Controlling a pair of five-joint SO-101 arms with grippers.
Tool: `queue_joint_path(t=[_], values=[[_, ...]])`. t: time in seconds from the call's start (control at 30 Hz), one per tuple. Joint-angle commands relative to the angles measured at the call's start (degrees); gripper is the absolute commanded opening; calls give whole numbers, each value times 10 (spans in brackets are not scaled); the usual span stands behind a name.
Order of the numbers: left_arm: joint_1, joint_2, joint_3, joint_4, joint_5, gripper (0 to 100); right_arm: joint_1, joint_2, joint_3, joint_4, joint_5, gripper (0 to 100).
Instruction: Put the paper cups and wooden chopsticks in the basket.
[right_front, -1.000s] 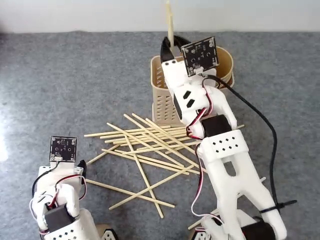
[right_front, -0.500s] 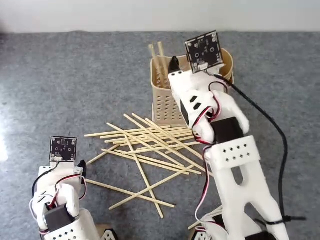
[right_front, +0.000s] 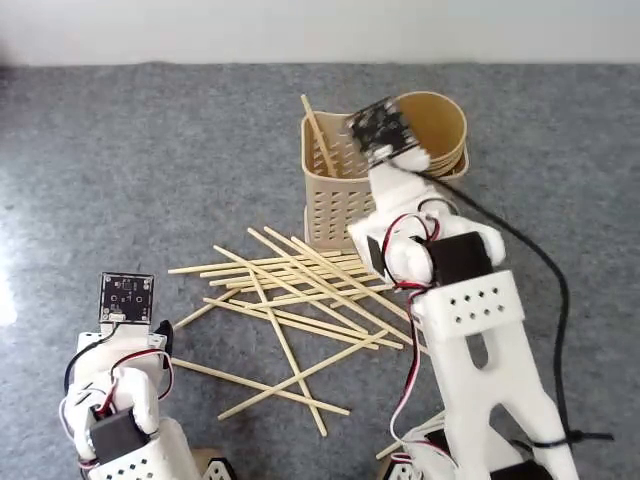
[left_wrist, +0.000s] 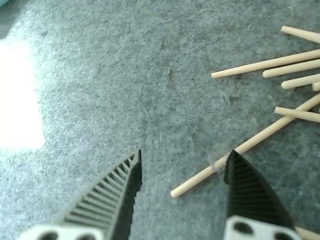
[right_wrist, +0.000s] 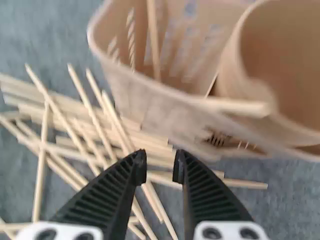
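Note:
A beige slotted basket stands at the back of the grey carpet, with stacked paper cups in its right side and chopsticks leaning in its left. A loose pile of wooden chopsticks lies in front of it. My right gripper hovers just before the basket wall, fingers slightly apart and holding nothing; the cups are beyond. My left gripper is open low over the carpet at front left, with one chopstick end lying between its fingers.
The right arm stretches over the pile's right side toward the basket. The left arm sits at the front left corner. Bare carpet spreads left of the basket. A bright patch marks the carpet near the left gripper.
The right gripper let go of the upright chopstick, which now leans inside the basket, and the arm drew back toward the basket's front. The left arm stayed put.

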Motion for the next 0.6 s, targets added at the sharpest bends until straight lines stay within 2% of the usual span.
queue_joint_path(t=[0.0, 0.17, 0.33, 0.57], values=[[0, -8, -3, -12, 4, 254, -7, 28, 17, 3, 47, 119], [0, -8, -3, -12, 4, 254, -28, 110, 18, 3, 49, 214], [0, -8, -3, -12, 4, 254, -67, 196, 18, -19, 87, 217], [0, -8, -3, -12, 4, 254, -71, 285, 18, -76, 164, 218]])
